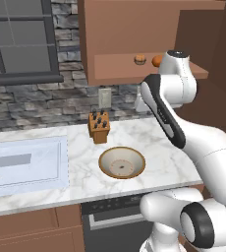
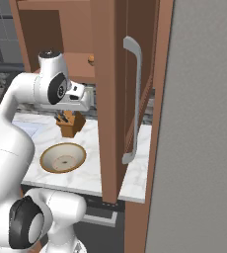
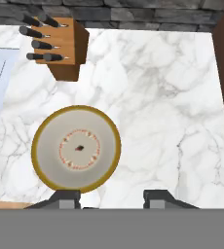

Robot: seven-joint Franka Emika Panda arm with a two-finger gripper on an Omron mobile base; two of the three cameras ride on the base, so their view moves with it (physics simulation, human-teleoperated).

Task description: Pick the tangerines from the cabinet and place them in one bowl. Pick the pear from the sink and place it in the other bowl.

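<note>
Two tangerines sit side by side on the shelf of the open cabinet: a duller one and a brighter one half hidden behind my arm. One tangerine also peeks past the door. The tan-rimmed shallow bowl stands with nothing in it on the marble counter. My gripper hangs high above the counter, just right of the bowl, pointing down, open and holding nothing. The sink lies to the left; the pear and the other bowl are out of view.
A wooden knife block stands behind the bowl near the stone wall. The open cabinet door with its grey handle juts out over the counter's right end. A window is above the sink.
</note>
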